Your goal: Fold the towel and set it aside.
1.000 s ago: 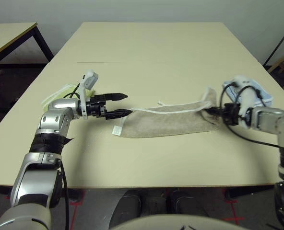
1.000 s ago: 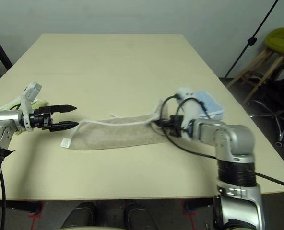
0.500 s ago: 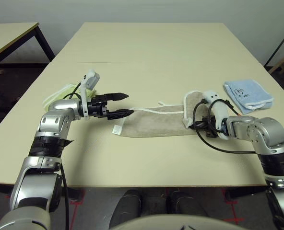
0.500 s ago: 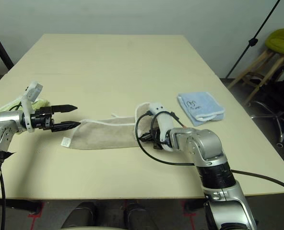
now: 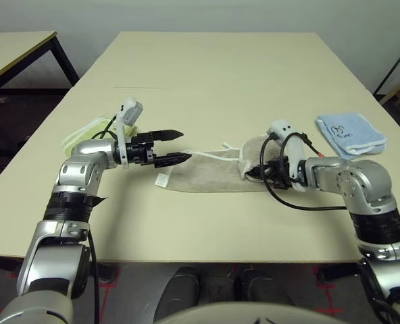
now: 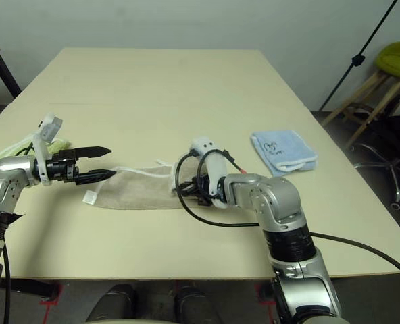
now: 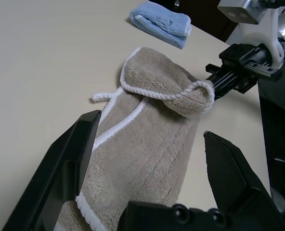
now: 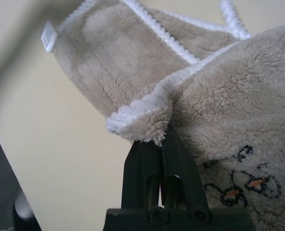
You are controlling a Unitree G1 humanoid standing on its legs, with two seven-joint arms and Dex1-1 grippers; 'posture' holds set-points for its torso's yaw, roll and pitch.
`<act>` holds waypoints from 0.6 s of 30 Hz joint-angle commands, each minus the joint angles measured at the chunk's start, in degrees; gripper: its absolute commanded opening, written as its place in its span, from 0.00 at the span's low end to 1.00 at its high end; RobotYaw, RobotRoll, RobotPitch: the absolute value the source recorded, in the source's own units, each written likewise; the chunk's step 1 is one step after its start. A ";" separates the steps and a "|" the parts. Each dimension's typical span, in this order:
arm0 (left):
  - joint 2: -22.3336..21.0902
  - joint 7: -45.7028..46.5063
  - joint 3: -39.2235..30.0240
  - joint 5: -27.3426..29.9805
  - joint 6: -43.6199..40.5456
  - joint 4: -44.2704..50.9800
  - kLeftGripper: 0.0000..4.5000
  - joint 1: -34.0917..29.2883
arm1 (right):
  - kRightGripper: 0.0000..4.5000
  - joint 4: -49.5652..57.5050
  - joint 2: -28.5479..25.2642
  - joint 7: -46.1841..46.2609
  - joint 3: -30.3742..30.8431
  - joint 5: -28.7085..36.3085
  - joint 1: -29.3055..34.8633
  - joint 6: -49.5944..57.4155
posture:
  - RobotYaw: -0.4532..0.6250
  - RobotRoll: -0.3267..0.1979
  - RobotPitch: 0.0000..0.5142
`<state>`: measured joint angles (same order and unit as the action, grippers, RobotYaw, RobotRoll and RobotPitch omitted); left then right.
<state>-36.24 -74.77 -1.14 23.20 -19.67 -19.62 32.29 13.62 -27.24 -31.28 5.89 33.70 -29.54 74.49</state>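
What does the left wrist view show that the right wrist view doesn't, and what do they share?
Left wrist view alone: the light blue cloth, the right end effector seen from outside, and the left end effector open above the towel's near end. Right wrist view alone: the towel's white tag and its dark printed mark. Both: the beige towel with white edging, its end lifted and folded over, pinched by the shut right end effector, on the table.

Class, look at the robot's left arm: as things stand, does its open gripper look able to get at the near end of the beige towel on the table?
Probably yes. The left gripper hovers open right at the towel end that lies flat, with nothing between them. The right gripper is shut on the far end.
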 commanded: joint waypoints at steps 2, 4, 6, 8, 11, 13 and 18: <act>0.13 0.32 -0.14 0.47 -0.77 1.29 1.00 -0.10 | 0.05 0.93 -5.04 -1.96 6.92 -3.19 1.92 -2.21 | 0.47 0.62 0.10; 0.11 0.38 -0.12 0.55 -1.16 1.64 1.00 -0.11 | 0.16 1.58 -6.84 -3.52 7.37 -2.85 1.77 -2.58 | 0.47 0.62 0.10; 0.05 0.26 0.00 0.46 -1.32 1.48 1.00 0.14 | 0.31 3.09 -11.28 -7.18 9.44 -3.40 0.84 -4.48 | 0.47 0.62 0.10; 0.05 0.16 0.11 0.26 -1.31 1.16 1.00 0.47 | 0.47 4.26 -15.50 -11.15 9.75 -2.82 -0.42 -5.62 | 0.46 0.62 0.09; 0.07 -0.03 0.29 0.05 -1.29 0.62 1.00 1.05 | 0.72 5.66 -20.18 -16.66 9.04 -1.11 -2.76 -6.40 | 0.46 0.62 0.09; 0.23 -0.06 0.42 -0.06 -1.26 0.35 1.00 1.46 | 0.89 6.44 -23.84 -20.64 9.87 -1.19 -4.09 -7.70 | 0.46 0.62 0.08; 1.13 0.51 0.77 -0.18 -1.32 0.77 1.00 2.18 | 0.99 4.93 -28.91 -27.55 8.03 -0.14 -8.53 -8.72 | 0.46 0.62 0.07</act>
<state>-35.43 -74.36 -1.09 23.14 -20.73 -18.78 33.83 19.01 -55.34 -56.98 14.71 32.98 -37.03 66.40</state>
